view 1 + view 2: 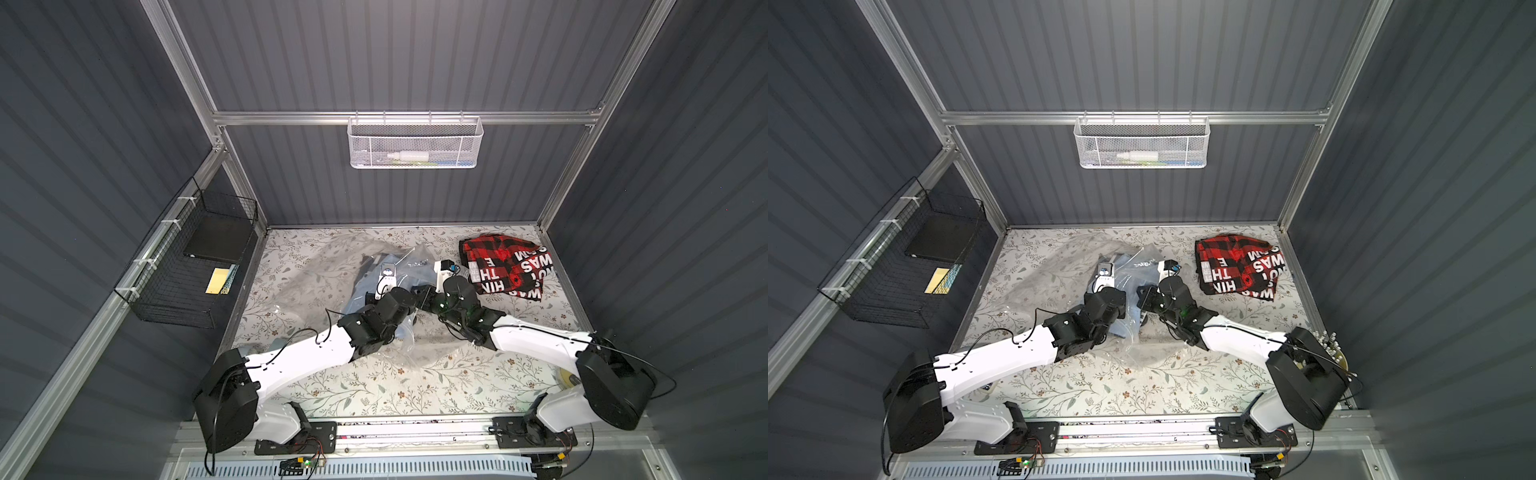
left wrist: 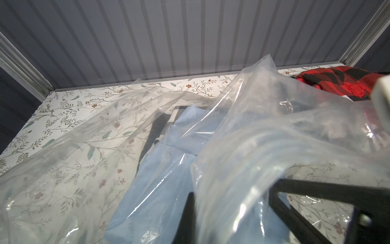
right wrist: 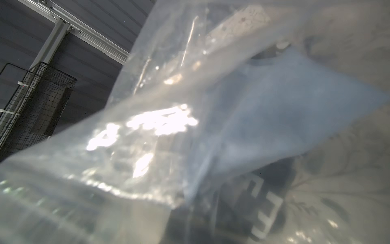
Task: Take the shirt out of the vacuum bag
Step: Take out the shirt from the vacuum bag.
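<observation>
My left gripper [image 2: 232,188] is pinched on a bunched fold of the vacuum bag [image 1: 316,278], whose light-blue shirt [image 2: 168,169] lies inside, just ahead of it. My right gripper [image 1: 420,294] is pressed shut close beside the left (bag film veils its camera; what it holds I cannot tell).

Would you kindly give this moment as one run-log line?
left gripper: shut on bag | right gripper: shut on bag | blue shirt: inside bag | red shirt: lying outside bag
</observation>
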`<state>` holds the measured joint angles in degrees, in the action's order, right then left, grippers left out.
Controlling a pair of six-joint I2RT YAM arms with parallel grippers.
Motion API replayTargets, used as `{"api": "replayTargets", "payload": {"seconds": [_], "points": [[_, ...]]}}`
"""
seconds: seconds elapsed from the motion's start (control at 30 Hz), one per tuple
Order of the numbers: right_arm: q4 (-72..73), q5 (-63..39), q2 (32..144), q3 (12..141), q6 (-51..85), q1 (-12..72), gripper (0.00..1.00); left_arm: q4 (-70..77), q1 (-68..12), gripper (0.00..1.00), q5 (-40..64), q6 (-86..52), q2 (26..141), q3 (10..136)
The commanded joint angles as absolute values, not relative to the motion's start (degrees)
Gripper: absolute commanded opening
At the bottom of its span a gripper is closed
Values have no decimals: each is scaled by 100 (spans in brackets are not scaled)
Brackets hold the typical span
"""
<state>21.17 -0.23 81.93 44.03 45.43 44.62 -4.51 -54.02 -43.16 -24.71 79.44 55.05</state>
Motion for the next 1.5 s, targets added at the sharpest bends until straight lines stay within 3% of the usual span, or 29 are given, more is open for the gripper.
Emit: {"api": "replayTargets", "payload": {"seconds": [0.0,0.8,1.47], "points": [[1967,129,7698,4351,4308,4492,0,-527,-5412,0,-4438,-2485,7969,5504],[781,1046,5717,5272,3577,4474,0,-624,-5402,0,-4641,-2504,8041,5289],[533,194,5396,6185,3681,4450,0,-791,-5384,0,-4869,-2531,8209,5314]]}}
